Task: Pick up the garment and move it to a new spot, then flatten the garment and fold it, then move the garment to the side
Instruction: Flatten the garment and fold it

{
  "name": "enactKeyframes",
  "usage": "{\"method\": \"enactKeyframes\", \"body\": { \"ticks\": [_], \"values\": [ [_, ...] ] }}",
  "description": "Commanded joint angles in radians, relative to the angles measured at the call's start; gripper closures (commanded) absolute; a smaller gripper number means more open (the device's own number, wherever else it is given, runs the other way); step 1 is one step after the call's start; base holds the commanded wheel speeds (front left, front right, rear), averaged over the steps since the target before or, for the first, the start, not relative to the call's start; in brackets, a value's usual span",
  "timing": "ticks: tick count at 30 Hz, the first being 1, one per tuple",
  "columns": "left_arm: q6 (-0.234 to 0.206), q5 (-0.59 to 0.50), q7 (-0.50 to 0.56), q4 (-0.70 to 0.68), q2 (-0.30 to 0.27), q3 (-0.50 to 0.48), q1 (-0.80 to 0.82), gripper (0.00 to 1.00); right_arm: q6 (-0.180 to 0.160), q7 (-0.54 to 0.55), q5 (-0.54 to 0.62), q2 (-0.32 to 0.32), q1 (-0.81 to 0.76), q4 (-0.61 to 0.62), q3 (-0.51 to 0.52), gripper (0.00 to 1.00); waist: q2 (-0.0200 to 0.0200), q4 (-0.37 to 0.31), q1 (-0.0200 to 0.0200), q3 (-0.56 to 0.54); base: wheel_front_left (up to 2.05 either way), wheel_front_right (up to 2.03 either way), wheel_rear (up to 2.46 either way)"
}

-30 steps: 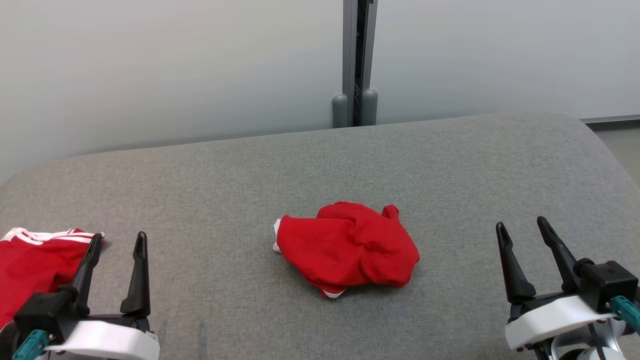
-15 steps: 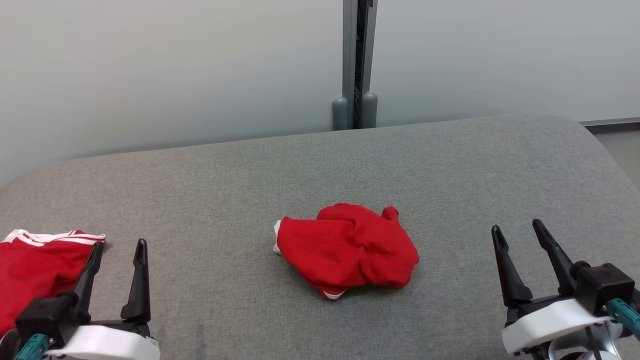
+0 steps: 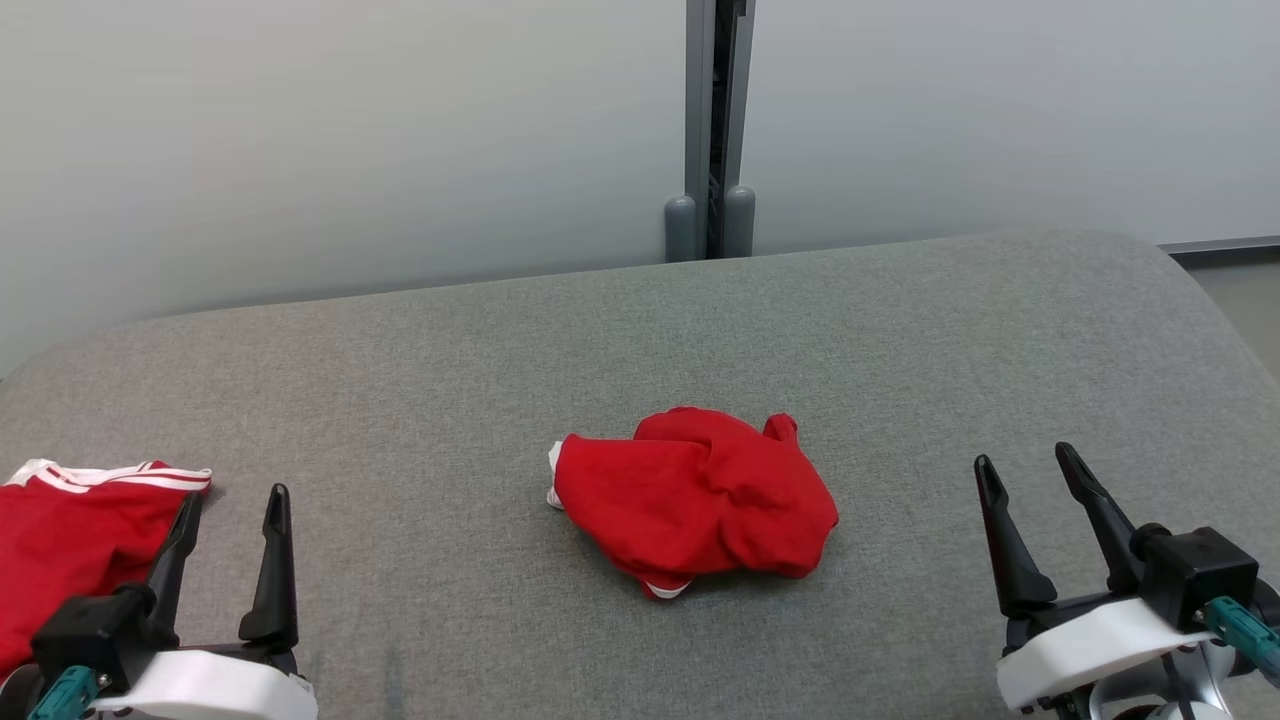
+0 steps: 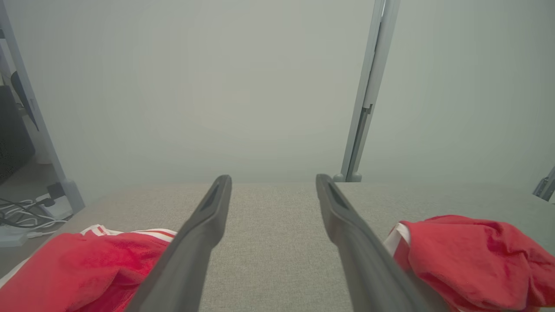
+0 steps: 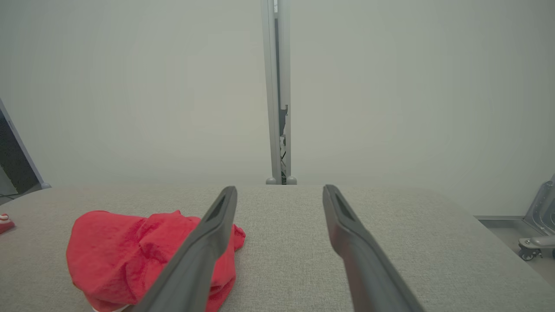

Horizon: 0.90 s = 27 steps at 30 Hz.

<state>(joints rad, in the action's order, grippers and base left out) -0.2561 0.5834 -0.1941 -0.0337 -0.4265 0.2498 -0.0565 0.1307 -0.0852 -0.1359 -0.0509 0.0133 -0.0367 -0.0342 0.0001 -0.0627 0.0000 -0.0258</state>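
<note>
Red fabric, crumpled into a low heap, is the garment (image 3: 695,500). It lies near the middle of the grey upholstered surface (image 3: 640,330), between the two grippers and apart from both. A sliver of white trim shows at its left end and another under its near edge.

The left gripper (image 3: 233,495) hovers at the near left with its two dark fingers spread wide and nothing between them. The right gripper (image 3: 1025,457) hovers at the near right, equally wide and empty.

A second red garment (image 3: 70,530) with white stripes along its far edge lies flat at the surface's left end, just beside the left gripper's outer finger.

Behind the surface stand pale wall panels joined by a grey post (image 3: 715,120).

The left wrist view takes in both red pieces, one on each side of its fingers, plus a tangle of cables (image 4: 21,212) on the floor at far left. The right wrist view sees the crumpled garment to the left of its fingers and a caster wheel (image 5: 531,251) on the floor at far right.
</note>
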Motion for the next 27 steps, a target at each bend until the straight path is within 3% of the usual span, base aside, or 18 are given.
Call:
{"method": "enactKeyframes", "body": {
  "ticks": [1,8,13,27],
  "values": [
    [-0.003,0.004,0.000,0.001,-0.004,0.000,0.006,0.00,0.000,-0.005,-0.005,-0.002,0.009,0.001,0.003,0.00,-0.0001,0.000,0.0000,0.000,0.00,0.00,0.00],
    [-0.008,0.006,0.001,0.001,0.000,0.004,0.012,0.00,0.000,0.002,-0.009,-0.009,0.024,-0.010,-0.041,0.00,-0.0001,0.006,0.0000,0.004,0.00,0.00,0.00],
    [-0.010,0.006,0.000,0.004,0.007,0.010,0.021,0.00,0.000,0.016,-0.017,-0.040,0.054,-0.030,-0.140,0.00,-0.0001,0.018,0.0000,0.011,0.00,0.00,0.00],
    [0.009,-0.005,-0.019,0.035,0.035,0.042,0.071,0.00,0.000,0.109,-0.070,-0.201,0.286,-0.186,-0.675,0.00,-0.0001,0.078,0.0000,0.077,0.00,0.00,0.00]
  ]
}}
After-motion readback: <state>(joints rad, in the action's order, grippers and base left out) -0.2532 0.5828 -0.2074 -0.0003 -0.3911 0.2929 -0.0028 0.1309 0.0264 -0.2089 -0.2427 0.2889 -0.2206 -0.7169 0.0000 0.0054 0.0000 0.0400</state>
